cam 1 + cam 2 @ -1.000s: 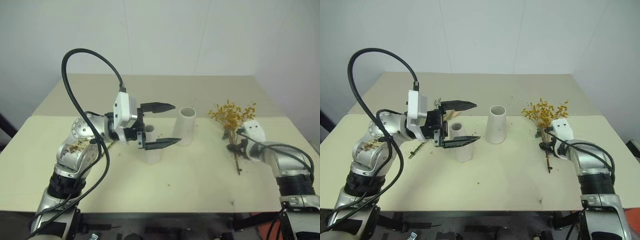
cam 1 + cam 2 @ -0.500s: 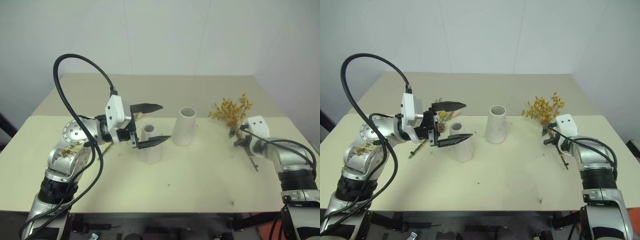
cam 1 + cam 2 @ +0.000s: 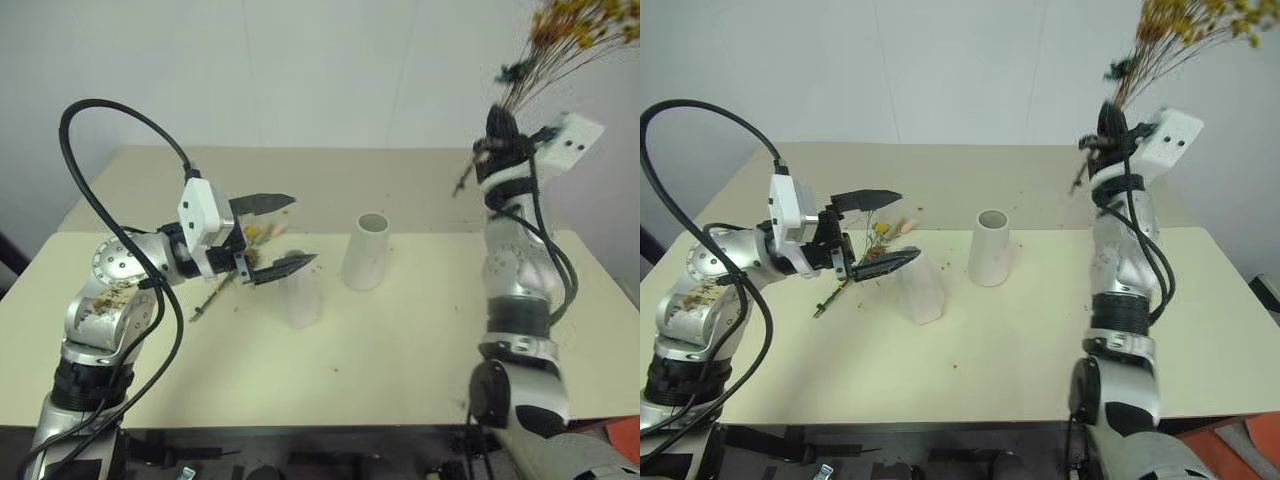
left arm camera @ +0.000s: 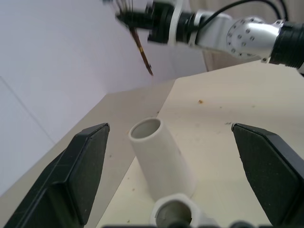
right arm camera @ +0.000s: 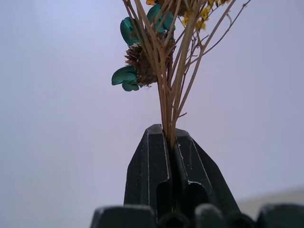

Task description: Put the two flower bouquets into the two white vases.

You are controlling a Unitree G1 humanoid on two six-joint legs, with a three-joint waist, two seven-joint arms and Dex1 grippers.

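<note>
On your left, the left gripper (image 3: 268, 234) hangs level above the cream table (image 3: 400, 340), its two black fingers spread wide with nothing between them. Just beyond those fingers you can see the thin sprig (image 3: 862, 262) lying on the tabletop, its stem running toward the table's near edge and its yellow and pinkish bits next to the slimmer vase (image 3: 920, 290). That slimmer vase stands upright right under the lower finger. A little farther right, you find the wider vase (image 3: 366, 251), also upright, mouth open and empty, apart from the slimmer one. The left wrist view looks between the spread fingers at both vases, the wider vase's mouth behind the slimmer one's. On your right, the right gripper (image 3: 497, 135) is raised high above the table's far right part, pointing upward, with its fingers pressed together on the stems of the bushy golden-yellow bouquet (image 3: 575, 28). The blossoms fan out above the gripper near the top of the head views, and the stem ends poke out below the fingers.
</note>
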